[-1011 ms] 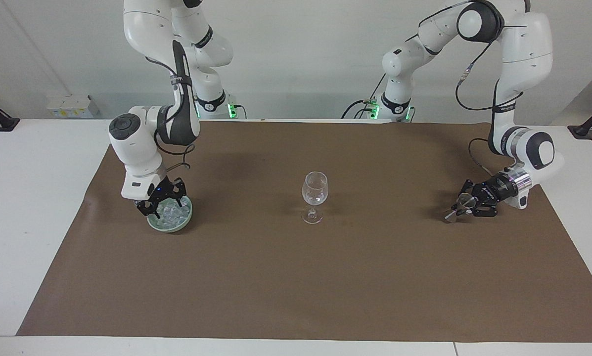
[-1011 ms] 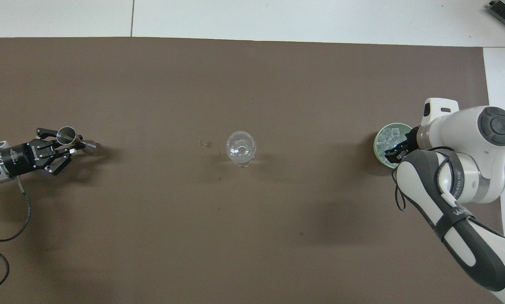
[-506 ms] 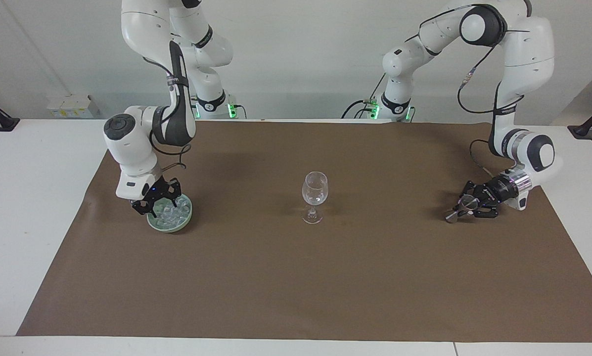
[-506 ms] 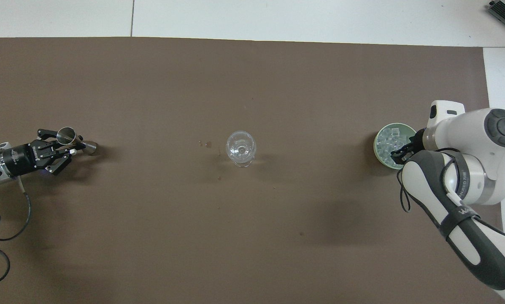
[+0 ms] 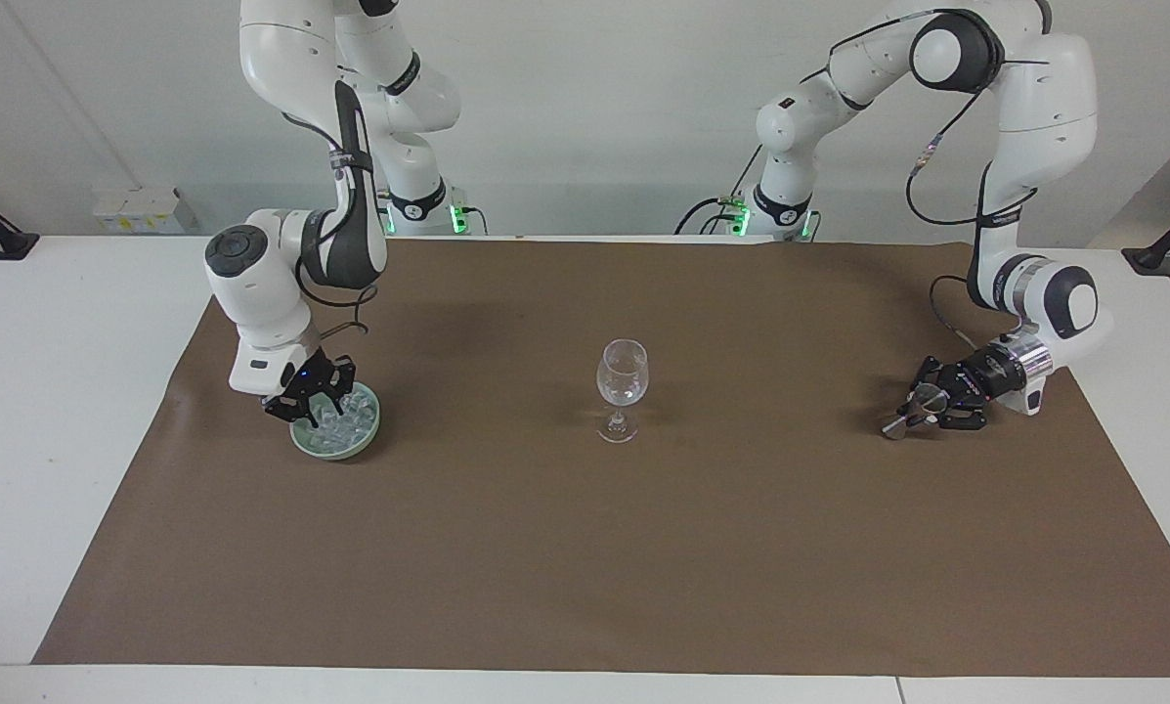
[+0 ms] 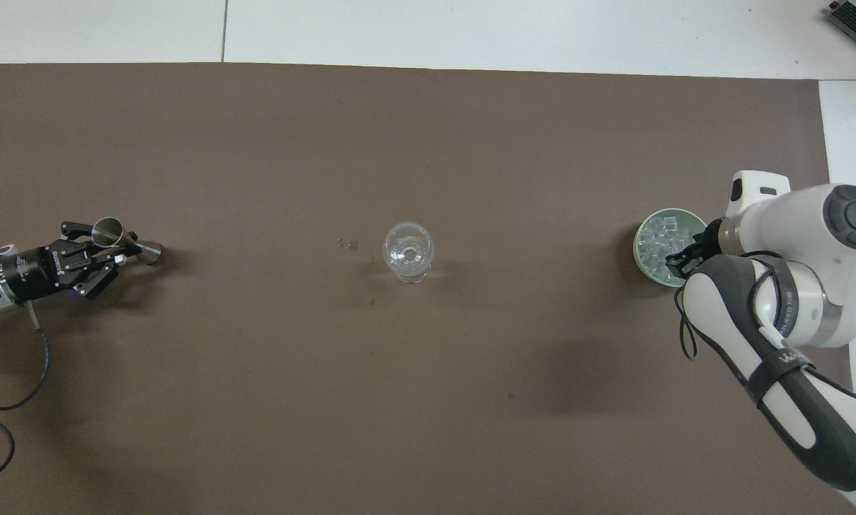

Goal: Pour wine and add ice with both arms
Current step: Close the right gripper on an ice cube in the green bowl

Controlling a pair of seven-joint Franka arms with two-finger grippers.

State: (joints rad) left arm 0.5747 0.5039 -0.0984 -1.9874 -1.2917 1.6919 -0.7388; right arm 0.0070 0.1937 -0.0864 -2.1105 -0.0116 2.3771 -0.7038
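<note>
**Both grippers down at their ends of the mat, glass between them**

Setup: 2 white arms over a brown mat on a white table.

Right gripper: lowered into the pale green bowl at the right arm's end of the mat, over the edge of the bowl nearer the table's end. Its fingertips are in among the ice, a heap of small clear cubes that fills the bowl. The fingertips stand partly open; whether a cube is caught between them cannot be made out. In the overhead view the ice shows beside the gripper, which the arm partly covers.

Left gripper: low over the mat at the left arm's end, lying nearly flat, closed on a small metal measuring cup. The overhead view shows the cup tilted, its open mouth up, its foot touching or almost touching the mat.

Wine glass: 1, clear, stemmed, upright at mid-mat, well apart from both grippers.
</note>
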